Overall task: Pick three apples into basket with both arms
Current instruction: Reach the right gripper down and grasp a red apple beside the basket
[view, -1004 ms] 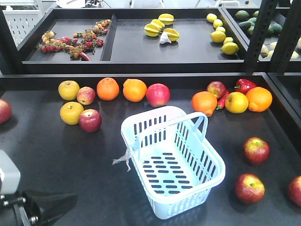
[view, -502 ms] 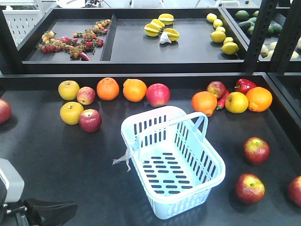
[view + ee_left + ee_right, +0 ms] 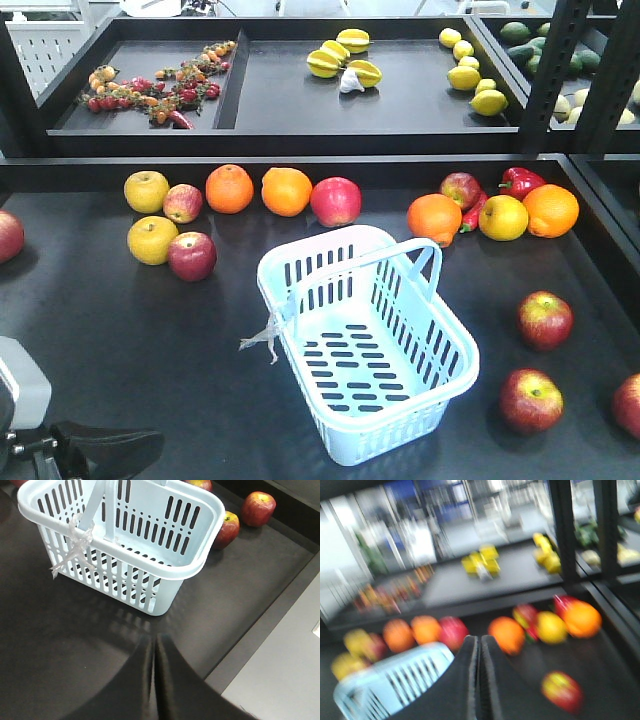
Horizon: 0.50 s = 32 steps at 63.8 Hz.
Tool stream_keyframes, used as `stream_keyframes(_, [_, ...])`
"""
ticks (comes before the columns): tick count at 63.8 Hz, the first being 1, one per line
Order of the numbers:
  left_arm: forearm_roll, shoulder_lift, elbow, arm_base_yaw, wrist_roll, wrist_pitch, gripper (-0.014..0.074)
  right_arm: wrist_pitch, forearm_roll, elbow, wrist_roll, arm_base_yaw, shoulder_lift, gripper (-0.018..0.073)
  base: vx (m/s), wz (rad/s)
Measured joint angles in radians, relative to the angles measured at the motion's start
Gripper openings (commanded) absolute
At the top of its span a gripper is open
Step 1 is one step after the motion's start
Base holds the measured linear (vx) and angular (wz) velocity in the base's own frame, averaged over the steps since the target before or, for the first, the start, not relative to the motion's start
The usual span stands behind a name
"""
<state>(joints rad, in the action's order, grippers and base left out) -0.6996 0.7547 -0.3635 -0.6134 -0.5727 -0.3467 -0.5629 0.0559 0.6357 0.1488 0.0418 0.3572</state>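
Mock produce shop: black display shelves [image 3: 400, 105], loose fruit, shopping basket [image 3: 366, 340].

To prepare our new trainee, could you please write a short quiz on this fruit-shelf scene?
1. True or false: the basket holds no fruit yet.
2. The left tool is: A) open; B) shut on an apple; C) shut and empty.
3. How many oranges lie on the basket's shelf?
Key: 1 true; 2 C; 3 four.
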Motion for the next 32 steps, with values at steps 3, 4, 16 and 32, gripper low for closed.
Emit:
stream_keyframes(3, [0.000, 0.000, 0.000, 0.000, 0.000, 0.000, -0.0007, -0.065, -0.023, 0.059, -0.040, 0.000, 0.074, 0.0029, 0.00, 0.00])
stream_keyframes(4, [0.000, 0.000, 0.000, 0.000, 0.000, 0.000, -0.0007, -0.081, -0.031, 0.074, -0.050, 0.000, 0.105, 0.0039, 0.00, 0.00])
stream_keyframes(16, [0.000, 0.000, 0.000, 0.000, 0.000, 0.000, -0.0007, -0.183, -0.056, 0.152, -0.130, 0.000, 0.358, 0.0390, 0.00, 0.00])
stream_keyframes(32, [0.000, 0.000, 0.000, 0.000, 0.000, 0.000, -0.0007, -0.171, -0.129, 0.154, -0.167, 0.000, 0.606, 0.0727, 0.00, 0.00])
